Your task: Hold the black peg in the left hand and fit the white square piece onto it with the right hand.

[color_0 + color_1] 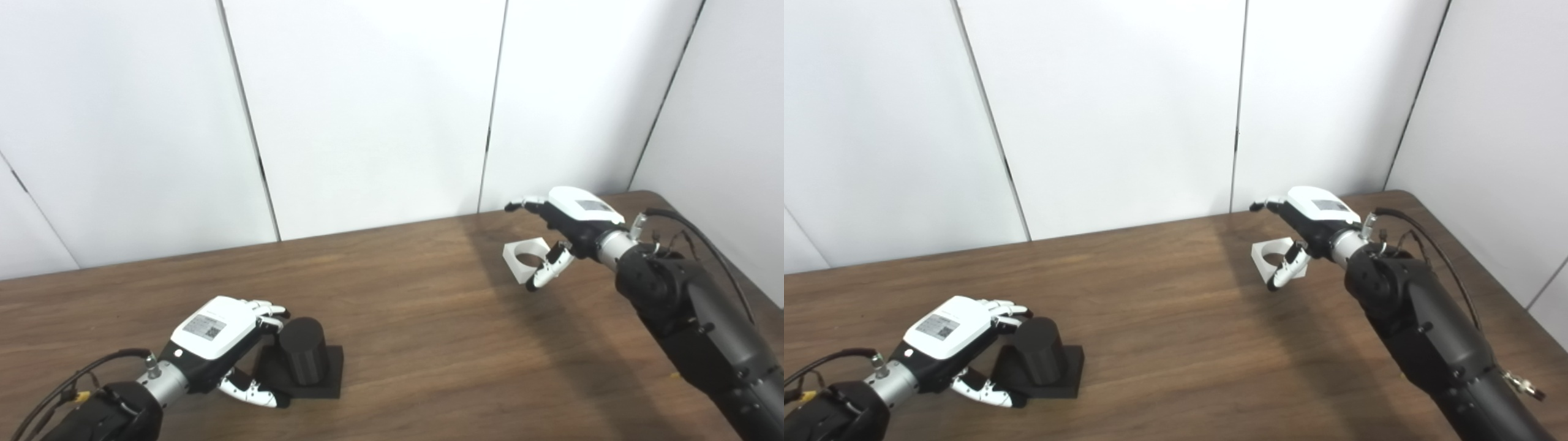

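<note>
The black peg (303,352), a short cylinder on a square black base, stands on the wooden table (429,318) at the front left. My left hand (217,340) is open around it: the fingers (269,311) reach the cylinder's top left and the thumb (254,395) lies by the base's near left corner. The white square piece (522,257) with a round hole sits at the right rear of the table, lying flat. My right hand (566,223) hovers over it, open. Its thumb (548,269) crosses the piece's near right side and its fingers stretch out above and beyond it.
White wall panels (367,110) stand right behind the table's far edge. The table's right edge runs close past my right arm (692,312). Bare wood lies between the two hands.
</note>
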Controlling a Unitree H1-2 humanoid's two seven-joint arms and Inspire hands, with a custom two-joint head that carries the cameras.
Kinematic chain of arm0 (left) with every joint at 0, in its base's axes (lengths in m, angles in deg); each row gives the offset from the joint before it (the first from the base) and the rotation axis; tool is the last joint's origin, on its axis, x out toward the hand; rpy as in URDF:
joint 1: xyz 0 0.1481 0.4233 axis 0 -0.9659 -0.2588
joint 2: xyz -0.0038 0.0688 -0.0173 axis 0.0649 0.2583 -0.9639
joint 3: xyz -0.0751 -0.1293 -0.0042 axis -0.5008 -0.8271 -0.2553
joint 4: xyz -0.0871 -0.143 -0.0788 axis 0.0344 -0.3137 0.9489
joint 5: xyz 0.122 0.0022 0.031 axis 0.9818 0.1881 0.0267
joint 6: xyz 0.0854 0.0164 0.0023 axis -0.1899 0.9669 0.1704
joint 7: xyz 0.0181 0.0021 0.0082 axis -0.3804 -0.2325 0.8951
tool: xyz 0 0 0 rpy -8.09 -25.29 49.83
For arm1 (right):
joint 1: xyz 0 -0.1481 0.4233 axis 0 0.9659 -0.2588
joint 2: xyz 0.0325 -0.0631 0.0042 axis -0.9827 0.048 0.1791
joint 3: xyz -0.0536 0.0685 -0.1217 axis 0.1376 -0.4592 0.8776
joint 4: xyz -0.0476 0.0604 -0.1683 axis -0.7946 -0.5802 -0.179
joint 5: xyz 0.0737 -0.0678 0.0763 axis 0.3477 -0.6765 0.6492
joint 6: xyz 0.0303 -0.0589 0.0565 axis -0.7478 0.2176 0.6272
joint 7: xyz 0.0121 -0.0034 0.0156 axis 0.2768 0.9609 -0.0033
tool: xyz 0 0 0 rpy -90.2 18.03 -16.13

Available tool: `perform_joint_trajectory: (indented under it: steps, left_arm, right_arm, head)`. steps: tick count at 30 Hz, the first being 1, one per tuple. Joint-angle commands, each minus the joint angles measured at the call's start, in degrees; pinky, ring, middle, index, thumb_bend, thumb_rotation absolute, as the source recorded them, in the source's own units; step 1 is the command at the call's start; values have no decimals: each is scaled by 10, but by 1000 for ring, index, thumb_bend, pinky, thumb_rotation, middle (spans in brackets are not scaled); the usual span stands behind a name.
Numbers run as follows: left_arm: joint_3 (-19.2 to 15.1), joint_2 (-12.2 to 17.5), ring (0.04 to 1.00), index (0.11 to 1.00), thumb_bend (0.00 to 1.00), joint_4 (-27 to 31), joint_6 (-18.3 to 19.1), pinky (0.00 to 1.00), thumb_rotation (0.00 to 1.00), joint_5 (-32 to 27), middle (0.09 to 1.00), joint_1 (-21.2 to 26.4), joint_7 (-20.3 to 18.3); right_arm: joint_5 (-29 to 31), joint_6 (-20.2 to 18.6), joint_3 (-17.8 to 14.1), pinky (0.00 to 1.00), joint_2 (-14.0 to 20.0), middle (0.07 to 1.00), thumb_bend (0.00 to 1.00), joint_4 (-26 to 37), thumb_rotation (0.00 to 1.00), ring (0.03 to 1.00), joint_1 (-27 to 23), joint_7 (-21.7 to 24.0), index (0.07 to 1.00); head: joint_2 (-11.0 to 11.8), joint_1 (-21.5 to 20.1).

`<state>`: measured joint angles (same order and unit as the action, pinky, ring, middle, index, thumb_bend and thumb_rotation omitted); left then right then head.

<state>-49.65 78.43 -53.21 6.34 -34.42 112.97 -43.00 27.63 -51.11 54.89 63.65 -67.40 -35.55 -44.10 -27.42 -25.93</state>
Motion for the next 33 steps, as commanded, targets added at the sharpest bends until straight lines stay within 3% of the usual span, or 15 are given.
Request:
perform_joint_trajectory:
  steps: [1, 6, 24, 33]
  left_arm:
    - [31, 21, 858, 492, 523, -41, -21, 787, 63, 37, 849, -43, -41]
    - [32, 23, 876, 493, 523, -45, -21, 812, 66, 41, 863, -43, -41]
    - [27, 29, 865, 493, 523, -48, -35, 801, 66, 37, 850, -47, -23]
    - [20, 32, 861, 492, 523, -34, -33, 797, 65, 35, 847, -52, -32]
  right_arm:
    - [-14, 2, -1, 710, 19, 919, 895, -14, 176, 893, -44, -11, 865]
    - [-20, 10, 14, 705, 16, 910, 905, -66, 236, 889, -68, -22, 856]
    - [-20, 15, 73, 735, 4, 898, 902, -209, 116, 871, -118, -39, 849]
    - [-26, 28, 103, 751, 6, 890, 863, -250, 99, 869, -133, -41, 775]
  head:
    - [-1, -1]
    - [-2, -3]
    - [-10, 5]
    - [-14, 6]
